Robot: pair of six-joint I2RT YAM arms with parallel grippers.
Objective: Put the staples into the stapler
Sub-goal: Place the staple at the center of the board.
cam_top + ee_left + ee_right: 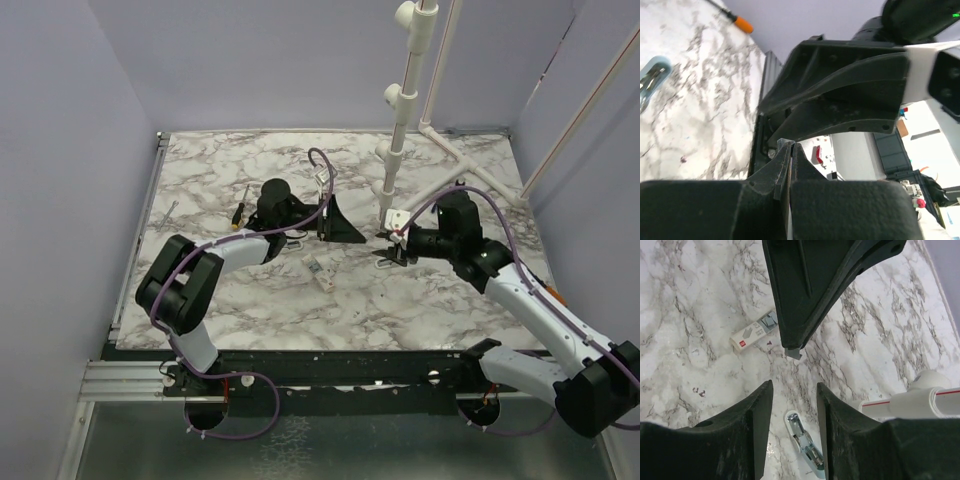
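Far right on the marble surface (220, 300) lies a screwdriver (240, 210) with an orange handle, close to the right arm. The left arm reaches toward the centre. The left tool (788, 147) has its fingers pressed together and pinches the staples (793, 353). We see only a short grey end of the strip poking past the fingertips. The strip is held above the surface, not resting on it.

Near the middle, a small white box (751, 331) with a red mark lies flat on the surface, above and left of the left tool's tip in the right wrist view, apart from it.

The right tool (794, 390) faces the left one, and its two fingers stand spread with a clear gap. The stapler (802, 440) lies on the surface below that gap, closer to the right-hand finger in the right wrist view. Its white body is open with the metal channel showing. Neither finger touches it. The staples hang above and beyond the stapler, not in it.

Behind the right tool stands a white pipe frame (400, 130), its foot on the surface near the tool.
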